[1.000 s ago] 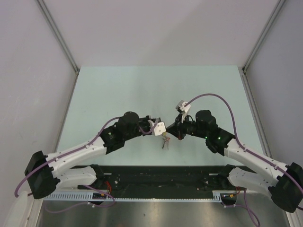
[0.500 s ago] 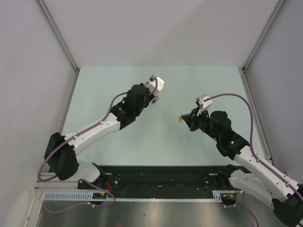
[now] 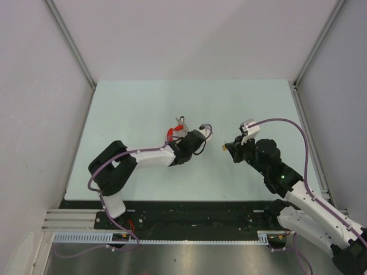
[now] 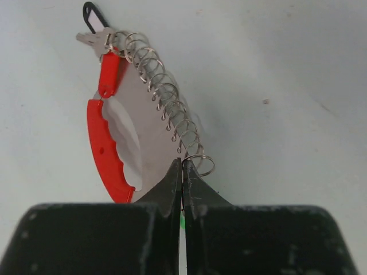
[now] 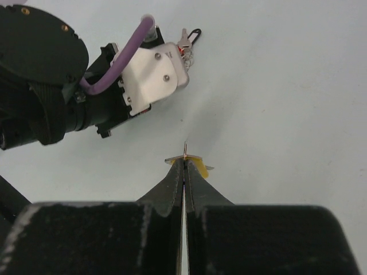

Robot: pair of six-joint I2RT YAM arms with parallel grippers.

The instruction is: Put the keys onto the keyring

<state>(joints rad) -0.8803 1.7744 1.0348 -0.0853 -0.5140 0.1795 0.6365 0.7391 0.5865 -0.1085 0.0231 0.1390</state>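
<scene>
Left gripper [image 4: 182, 166] clamps the red-banded grey fan-tag keyring [image 4: 152, 137], right gripper [image 5: 184, 163] pinches the tiny yellow-headed metal key [image 5: 199, 167]. Setting the keyring down, I reckon; next needs opening the left gripper to let go of it.

Pale mint table [image 3: 137, 103], keyring [image 4: 152, 143] far end w/ keys [image 4: 96, 41] low over it, contact unclear

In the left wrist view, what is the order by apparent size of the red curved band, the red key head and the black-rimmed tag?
Largest: red curved band.
Then: red key head.
Smallest: black-rimmed tag, but it lies farthest from the camera, so unsure.
</scene>
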